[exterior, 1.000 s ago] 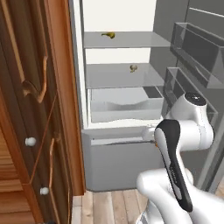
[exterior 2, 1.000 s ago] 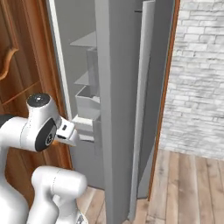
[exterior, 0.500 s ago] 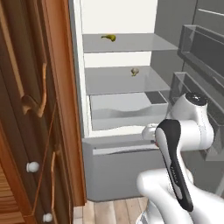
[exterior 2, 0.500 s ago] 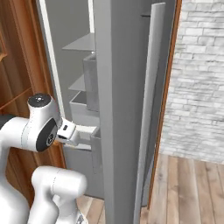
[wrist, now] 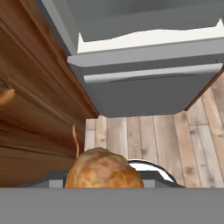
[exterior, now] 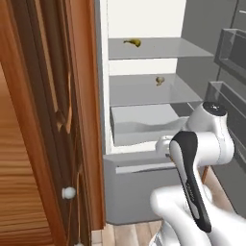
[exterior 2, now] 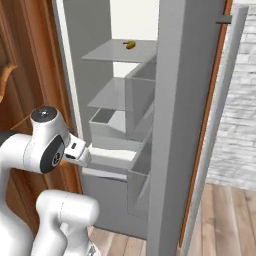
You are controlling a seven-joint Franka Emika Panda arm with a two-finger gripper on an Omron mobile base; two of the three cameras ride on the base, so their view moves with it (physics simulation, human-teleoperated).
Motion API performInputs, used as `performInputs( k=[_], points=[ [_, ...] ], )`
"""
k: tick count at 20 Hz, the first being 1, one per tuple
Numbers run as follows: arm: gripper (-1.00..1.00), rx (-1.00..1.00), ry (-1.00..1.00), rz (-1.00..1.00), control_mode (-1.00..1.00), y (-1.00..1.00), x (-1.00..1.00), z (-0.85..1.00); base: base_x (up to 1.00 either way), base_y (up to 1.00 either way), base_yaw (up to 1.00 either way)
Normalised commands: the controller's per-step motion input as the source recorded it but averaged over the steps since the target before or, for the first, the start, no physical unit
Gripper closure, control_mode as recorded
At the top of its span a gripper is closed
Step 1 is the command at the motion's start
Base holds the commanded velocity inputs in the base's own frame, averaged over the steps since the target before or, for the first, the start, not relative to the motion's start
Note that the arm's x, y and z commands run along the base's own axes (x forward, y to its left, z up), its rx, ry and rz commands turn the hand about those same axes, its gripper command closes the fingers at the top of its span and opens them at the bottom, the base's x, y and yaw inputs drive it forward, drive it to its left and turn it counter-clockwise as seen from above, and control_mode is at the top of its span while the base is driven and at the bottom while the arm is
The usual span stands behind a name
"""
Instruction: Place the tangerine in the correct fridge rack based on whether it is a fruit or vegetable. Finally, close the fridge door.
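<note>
My gripper grasps the tangerine (wrist: pixel 105 168), low before the open fridge. I judge this the carrying step. Beyond the drawer (exterior: pixel 144 122), the fridge rack (exterior: pixel 158 48) holds a banana-like item (exterior: pixel 132 43); next I must lift up there.

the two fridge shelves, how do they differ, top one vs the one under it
The top fridge rack carries a curved yellow banana-like item toward its left; the lower shelf carries a small tan lumpy item nearer its middle. The lower shelf sits just above the grey drawer; the top rack is the higher one. Both are thin flat grey plates spanning the white-walled cavity.
</note>
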Motion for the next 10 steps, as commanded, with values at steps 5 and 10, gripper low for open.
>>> performInputs(
  k=[5,10],
  points=[
    [1.00,0.00,0.00,0.00,1.00,0.00,0.00,0.00,0.53,0.22,0.00],
    [1.00,0.00,0.00,0.00,1.00,0.00,0.00,0.00,0.57,0.26,0.00]
  ],
)
